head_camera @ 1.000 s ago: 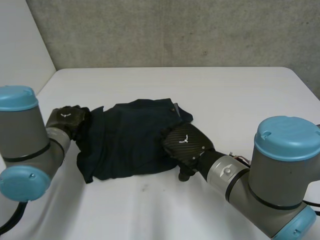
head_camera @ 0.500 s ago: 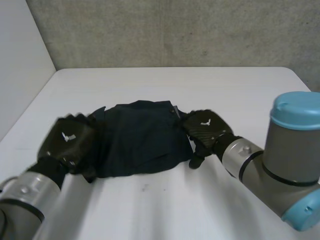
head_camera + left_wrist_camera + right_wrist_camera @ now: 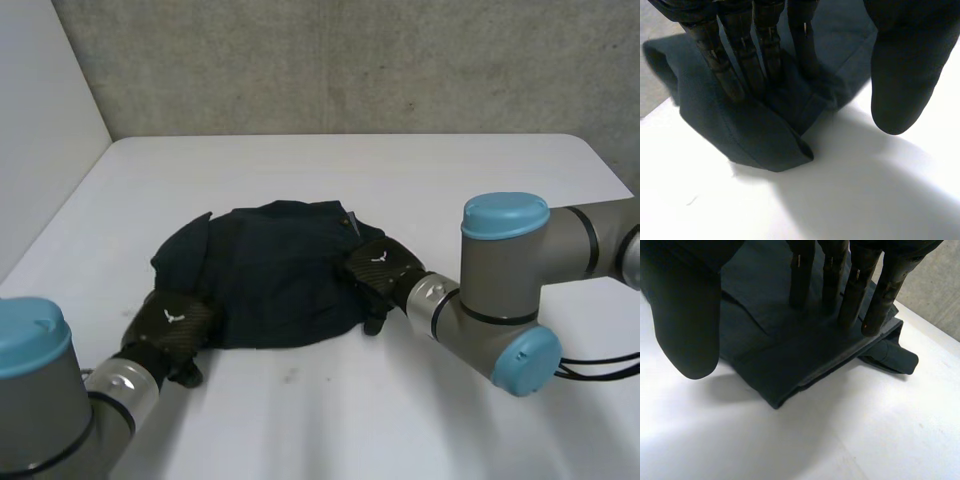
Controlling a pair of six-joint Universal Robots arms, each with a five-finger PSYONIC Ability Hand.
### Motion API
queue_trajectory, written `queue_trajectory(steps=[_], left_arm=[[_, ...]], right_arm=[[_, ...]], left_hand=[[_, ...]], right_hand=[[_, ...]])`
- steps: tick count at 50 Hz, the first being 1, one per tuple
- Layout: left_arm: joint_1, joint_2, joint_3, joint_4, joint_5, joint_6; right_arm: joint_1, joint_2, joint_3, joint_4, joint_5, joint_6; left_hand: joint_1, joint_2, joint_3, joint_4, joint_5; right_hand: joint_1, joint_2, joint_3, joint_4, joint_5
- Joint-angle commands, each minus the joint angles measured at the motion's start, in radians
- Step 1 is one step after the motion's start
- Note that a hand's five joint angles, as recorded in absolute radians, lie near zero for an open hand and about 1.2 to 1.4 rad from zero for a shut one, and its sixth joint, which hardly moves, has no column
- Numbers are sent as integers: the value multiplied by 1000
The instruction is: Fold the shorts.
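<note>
No legible text or labels.

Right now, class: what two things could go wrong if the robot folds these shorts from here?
1. The left hand and the right hand rest straight fingers on the shorts, thumbs off the cloth. With nothing pinched, a pull may slide off it.
2. The shorts lie bunched, their edge doubled over by the left hand's fingers. Folding now would likely trap creases.
</note>
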Motion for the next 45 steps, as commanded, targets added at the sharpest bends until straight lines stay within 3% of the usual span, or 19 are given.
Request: queue_trajectory(steps=[1, 19, 35, 45], left_arm=[[74, -31, 62, -3, -43, 2], [140, -26, 106, -1, -32, 0], [186, -33, 117, 80, -30, 2], [209, -68, 146, 80, -4, 2]], right_arm=[[1, 59, -77, 1, 19, -9], [30, 105, -143, 4, 47, -6], [55, 70, -158, 35, 77, 107], [59, 125, -204, 59, 120, 110]], left_hand=[[29, 41, 26, 41, 49], [23, 35, 20, 35, 43], [14, 26, 11, 26, 34], [-12, 0, -15, 0, 8]], right_hand=[[222, 223, 145, 140, 157], [393, 394, 315, 310, 328], [311, 311, 233, 228, 246], [308, 309, 230, 225, 243]])
